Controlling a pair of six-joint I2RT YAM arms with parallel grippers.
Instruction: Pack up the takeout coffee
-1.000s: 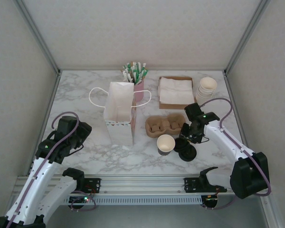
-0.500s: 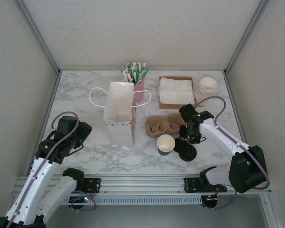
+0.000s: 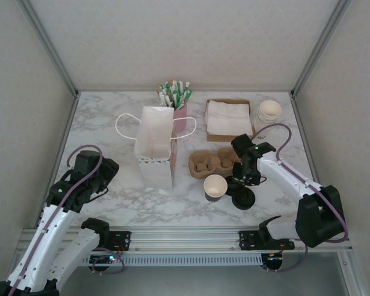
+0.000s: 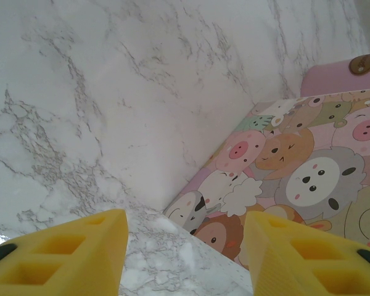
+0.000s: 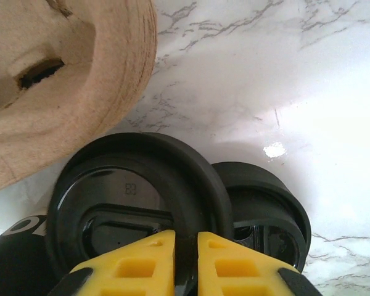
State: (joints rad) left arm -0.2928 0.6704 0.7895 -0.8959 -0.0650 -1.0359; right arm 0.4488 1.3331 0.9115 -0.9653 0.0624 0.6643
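Nearest the bases, the right gripper (image 5: 185,246) is narrowed to a slit with the raised rim of a black lid (image 5: 129,191) between its two yellow fingers. We judge this a pinch on the lid, which lies flat on the tabletop (image 5: 265,74). A second lid (image 5: 265,197) sits partly under it on the gripper's right. In the overhead view, the open paper cup (image 3: 215,185) stands upright just beside this gripper on its left, mouth up and uncovered. The lid is round, so no long axis governs the move; what matters is a short lift and a leftward carry onto the cup mouth. The right arm is much the nearer of the two. Just ahead of the gripper lies the pulp carrier (image 3: 214,163), its wells vacant. Well to the left, the left gripper (image 4: 185,259) hangs with its fingers half open and nothing between them. Ahead of it and to its right stands the paper bag (image 4: 296,179), printed with cartoon animals. Farthest from both lie the napkins (image 3: 227,118), the stacked cups (image 3: 268,114) and the stirrers (image 3: 174,94).
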